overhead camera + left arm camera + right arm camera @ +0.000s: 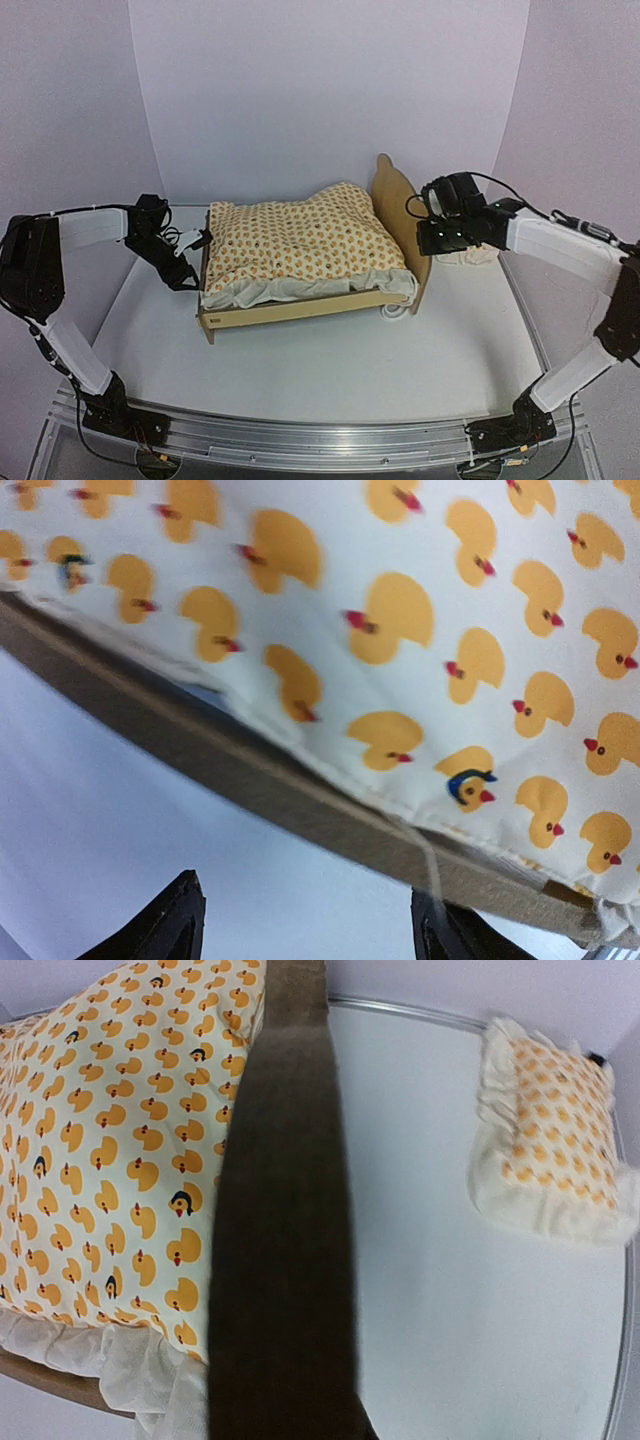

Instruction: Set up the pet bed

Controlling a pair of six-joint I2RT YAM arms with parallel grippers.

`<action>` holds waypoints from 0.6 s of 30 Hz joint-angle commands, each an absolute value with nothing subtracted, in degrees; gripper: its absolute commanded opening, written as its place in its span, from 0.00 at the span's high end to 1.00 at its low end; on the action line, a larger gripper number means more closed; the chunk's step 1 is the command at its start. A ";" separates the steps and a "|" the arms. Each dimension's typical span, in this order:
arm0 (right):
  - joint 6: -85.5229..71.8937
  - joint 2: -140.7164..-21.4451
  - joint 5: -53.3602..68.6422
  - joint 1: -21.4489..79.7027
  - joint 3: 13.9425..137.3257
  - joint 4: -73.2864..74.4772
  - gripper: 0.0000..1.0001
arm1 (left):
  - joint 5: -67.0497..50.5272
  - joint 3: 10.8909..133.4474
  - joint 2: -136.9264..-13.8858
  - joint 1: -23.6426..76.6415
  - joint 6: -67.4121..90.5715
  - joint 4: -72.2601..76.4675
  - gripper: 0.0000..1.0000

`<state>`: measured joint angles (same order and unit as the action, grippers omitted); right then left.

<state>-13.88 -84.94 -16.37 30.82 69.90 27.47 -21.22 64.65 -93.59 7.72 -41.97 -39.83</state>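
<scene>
The pet bed [300,308], a light plywood frame, stands mid-table with its cloud-shaped headboard [392,190] to the right. The duck-print mattress cushion [300,240] lies in it, its white ruffle hanging over the near rail. My left gripper [195,250] is open at the footboard; in the left wrist view its dark fingertips [185,920] stand wide apart just short of the footboard [250,770], below the cushion [420,630]. My right gripper [428,235] sits on the headboard's top edge. The headboard [285,1210] runs straight between its jaws, which are hidden, and it appears gripped.
The small matching pillow [470,257] lies on the table behind the headboard, to the right, and shows in the right wrist view as the pillow [545,1150] near the table's rim. The white walls stand close behind and at both sides.
</scene>
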 commanded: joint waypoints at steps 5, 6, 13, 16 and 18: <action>-33.44 -75.11 -18.66 33.20 62.86 28.03 1.00 | -35.48 79.09 -94.93 7.80 -40.01 -42.54 0.35; -33.44 -76.19 -18.67 33.76 64.37 28.70 1.00 | -36.91 80.64 -94.83 8.12 -40.85 -44.64 0.35; -35.40 -78.79 -22.33 34.19 68.73 35.59 0.53 | -30.79 82.71 -93.07 21.02 -44.03 -53.77 0.27; -35.39 -76.71 -25.50 34.24 70.35 38.94 0.22 | -21.14 77.50 -93.16 25.11 -45.66 -50.46 0.26; -34.33 -74.65 -28.30 34.26 72.82 41.51 0.15 | -15.21 75.47 -94.11 26.63 -46.51 -47.79 0.26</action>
<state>-32.73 -79.06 -23.37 34.22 67.26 36.10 -27.57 79.86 -94.50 24.38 -43.73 -48.46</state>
